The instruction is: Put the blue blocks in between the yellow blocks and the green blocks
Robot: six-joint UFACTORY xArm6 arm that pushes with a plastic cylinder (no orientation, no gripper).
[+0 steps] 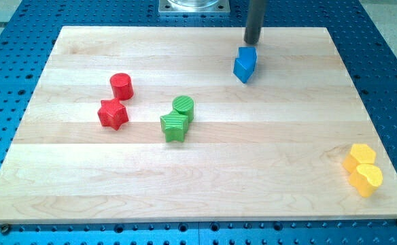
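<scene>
- Camera view shows my tip [252, 43] at the far side of the wooden surface [83, 190], touching or just behind the far edge of the two touching blue blocks [245, 64] I can see; no other blue block is in sight.
- This rig has no fingers, so nothing opens, closes or grips: I only push with the rod's lower end.
- Those blue blocks, two angular pieces whose exact shapes I cannot make out, lie far and right of centre, well apart from everything else.
- Their goal is the open stretch between the green pair and the yellow pair. A green cylinder [183, 106] and green star [174, 126] sit touching, near the middle, a little to the left. Two yellow blocks touch each other at the near right corner: a yellow hexagon-like block [359, 156] and a yellow rounded block [366, 180].
- Risk one: contact is on a slanted face of a blue block, so a straight push towards the near side may spin it and let it slip off to one side of my tip.
- Risk two: a push drifting left could run the blue blocks into the green pair and scatter it.
- Risk three: overshooting to the near right could knock the yellow blocks, which sit close to the edge and might fall off.
- A red cylinder [122, 86] and red star [113, 113] on the left are unlikely to be disturbed.
</scene>
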